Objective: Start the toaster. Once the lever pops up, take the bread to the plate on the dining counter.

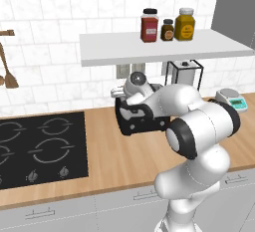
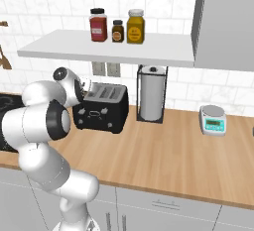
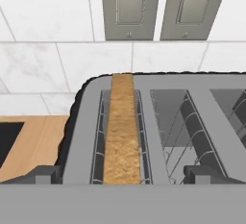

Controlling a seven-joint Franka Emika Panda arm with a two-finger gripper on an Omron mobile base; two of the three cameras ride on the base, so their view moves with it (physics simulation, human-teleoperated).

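Note:
The black toaster (image 2: 101, 108) stands on the wall counter under the shelf, with its slotted grey top (image 3: 158, 122) close below my hand. The bread (image 3: 122, 131) stands on edge in the toaster's left slot, and only its tan-brown top edge shows. My gripper (image 3: 124, 176) hovers just above that slot, open, with one fingertip (image 3: 43, 175) on each side of the slice and nothing held. In the left base view my arm hides much of the toaster (image 1: 142, 124). The plate and the dining counter are out of view.
A wire-framed paper towel holder (image 2: 151, 93) stands right of the toaster, and a small scale (image 2: 213, 120) farther right. A white shelf (image 2: 114, 49) with three jars hangs overhead. A black hob (image 1: 42, 146) lies to the left. Wall outlets (image 3: 129, 6) sit behind the toaster.

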